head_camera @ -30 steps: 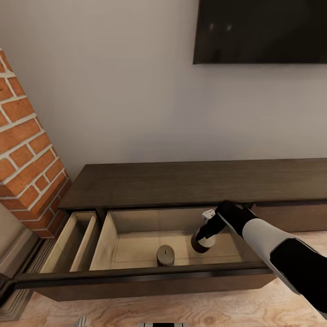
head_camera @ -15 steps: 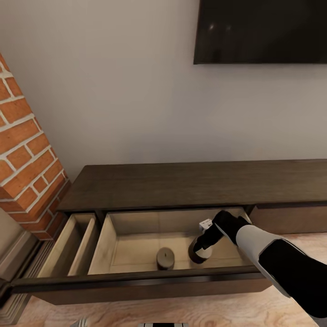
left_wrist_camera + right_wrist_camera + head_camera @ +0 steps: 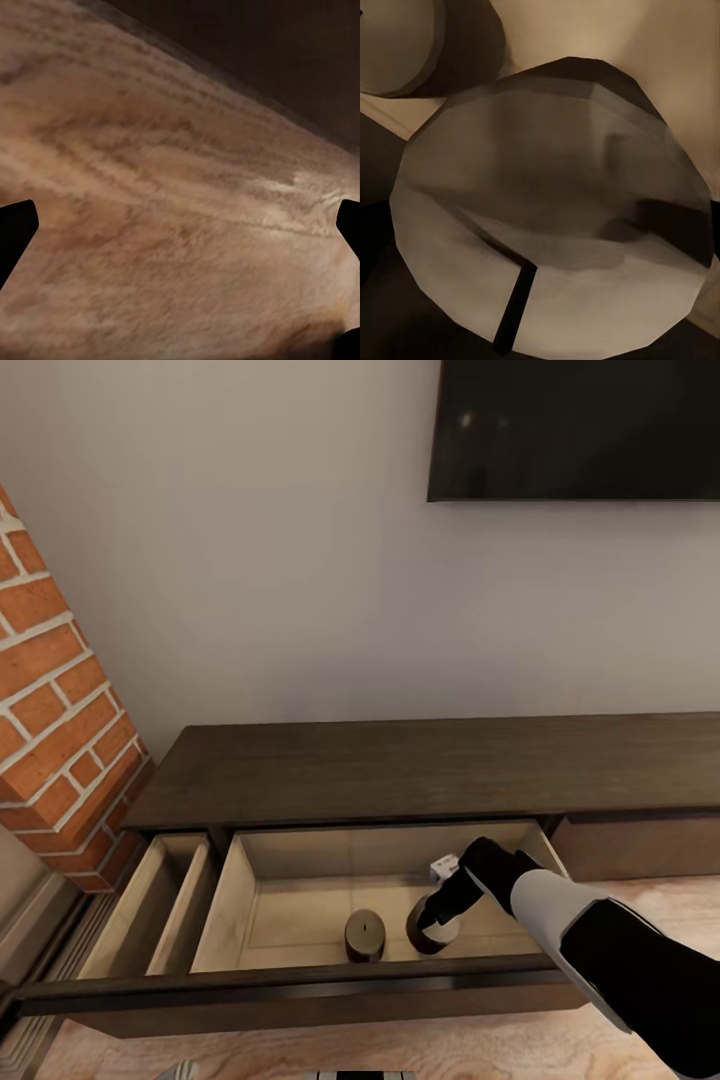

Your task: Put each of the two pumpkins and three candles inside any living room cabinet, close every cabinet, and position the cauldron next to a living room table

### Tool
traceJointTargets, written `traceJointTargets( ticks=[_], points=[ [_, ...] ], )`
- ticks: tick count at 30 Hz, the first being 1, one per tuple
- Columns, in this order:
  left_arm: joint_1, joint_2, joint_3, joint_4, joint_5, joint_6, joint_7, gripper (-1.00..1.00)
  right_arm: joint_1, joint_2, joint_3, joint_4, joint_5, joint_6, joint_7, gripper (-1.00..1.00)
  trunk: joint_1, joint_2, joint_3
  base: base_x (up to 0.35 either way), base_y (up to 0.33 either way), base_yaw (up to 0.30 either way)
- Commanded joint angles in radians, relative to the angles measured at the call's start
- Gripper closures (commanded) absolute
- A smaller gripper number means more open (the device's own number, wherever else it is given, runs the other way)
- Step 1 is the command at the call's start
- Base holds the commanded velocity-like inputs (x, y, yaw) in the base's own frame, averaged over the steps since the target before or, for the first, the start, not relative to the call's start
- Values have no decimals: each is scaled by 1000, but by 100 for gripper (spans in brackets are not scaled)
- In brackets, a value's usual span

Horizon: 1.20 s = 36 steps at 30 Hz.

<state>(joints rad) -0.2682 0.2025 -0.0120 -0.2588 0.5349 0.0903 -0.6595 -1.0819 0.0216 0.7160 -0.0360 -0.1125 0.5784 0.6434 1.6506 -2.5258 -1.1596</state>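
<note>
Pale beige drawer floor is being approached by a candle [image 3: 432,932] carried in the right gripper [image 3: 437,918], inside the open middle drawer [image 3: 300,900] of the dark brown cabinet [image 3: 420,765]. The step in hand is judged to be the setting down of this candle. To do it well, the candle should be lowered upright until its base is resting flat on the drawer floor, and only then should the gripper be opened; it should be lifted straight up afterwards so that the candle is not tipped. A gap is being kept from the second candle [image 3: 365,935], which is standing just beside, on the brick fireplace [image 3: 55,710] side, apparently not touching.

In the right wrist view the held candle's top [image 3: 555,217] and dark wick are being seen very close, with the other candle [image 3: 394,45] near it. The right gripper is being kept closed on the candle.

The left gripper [image 3: 180,240] is being held spread wide over the wooden floor [image 3: 165,187], holding nothing.
</note>
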Motion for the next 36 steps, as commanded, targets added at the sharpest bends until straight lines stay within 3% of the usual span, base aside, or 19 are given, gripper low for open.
traceJointTargets(
  ticks=[1,15,26,27,36],
  points=[
    [0,0,-1,0,10,9,-3,-100,0,1,8,-1,-13,7,-2,100,0,0,-1,66,0,0],
    [0,1,0,0,10,8,-2,-100,35,3,8,-1,-13,-6,-54,100,0,0,-1,39,0,0],
    [0,0,0,0,10,8,-2,-100,52,22,8,1,-12,-23,-72,100,0,0,-1,0,0,0],
    [0,0,0,0,10,8,-2,-100,52,22,8,1,-13,-23,-72,-100,0,0,-1,0,0,0],
    [0,0,0,0,10,8,-3,-100,53,23,7,-1,-16,-25,-73,-100,0,0,-1,0,0,0]
  ],
)
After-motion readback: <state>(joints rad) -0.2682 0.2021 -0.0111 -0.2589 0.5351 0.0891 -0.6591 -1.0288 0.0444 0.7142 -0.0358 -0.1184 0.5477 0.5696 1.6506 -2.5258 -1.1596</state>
